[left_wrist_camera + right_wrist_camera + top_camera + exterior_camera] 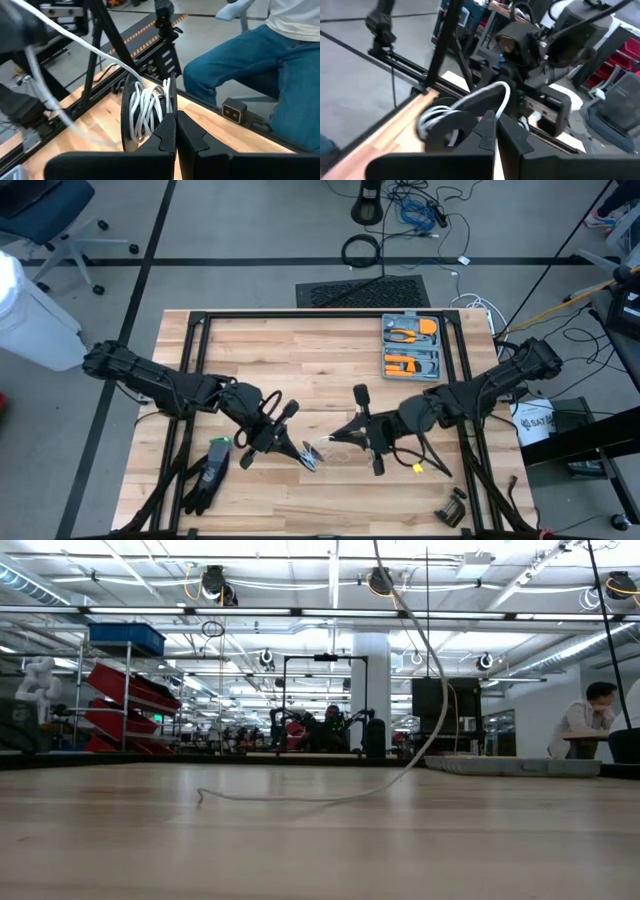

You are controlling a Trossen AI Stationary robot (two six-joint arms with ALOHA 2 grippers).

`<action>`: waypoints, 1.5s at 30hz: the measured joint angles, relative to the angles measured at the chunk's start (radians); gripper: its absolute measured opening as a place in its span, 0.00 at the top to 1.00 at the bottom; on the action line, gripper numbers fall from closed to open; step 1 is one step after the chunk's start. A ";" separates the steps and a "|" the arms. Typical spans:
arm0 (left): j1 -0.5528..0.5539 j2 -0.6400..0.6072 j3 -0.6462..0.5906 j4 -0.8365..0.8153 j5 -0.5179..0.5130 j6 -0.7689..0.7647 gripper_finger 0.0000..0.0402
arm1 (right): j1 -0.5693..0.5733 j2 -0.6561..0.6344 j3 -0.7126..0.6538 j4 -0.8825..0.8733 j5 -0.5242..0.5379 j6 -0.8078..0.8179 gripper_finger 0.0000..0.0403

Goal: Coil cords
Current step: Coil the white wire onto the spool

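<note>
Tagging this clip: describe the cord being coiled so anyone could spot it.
Look near the front middle of the wooden table, between the two arms. The thin white cord runs between the left gripper and the right gripper; the cables on the floor beyond are black, blue or white.

One white cord (335, 448), two grippers, left (310, 463) and right (338, 437), one tool case (411, 346), one black glove (208, 476), at least two people seated.
</note>
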 joint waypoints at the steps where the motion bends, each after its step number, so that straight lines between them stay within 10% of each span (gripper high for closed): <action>1: 0.005 0.006 0.000 0.005 0.013 0.000 1.00 | -0.009 0.007 0.000 0.004 -0.003 -0.004 1.00; 23: -0.001 0.028 0.000 0.104 0.093 0.053 1.00 | -0.190 0.206 0.000 0.038 -0.189 0.104 1.00; 45: -0.037 -0.078 0.000 -0.013 -0.044 0.070 1.00 | -0.086 0.234 0.000 -0.126 -0.171 0.306 1.00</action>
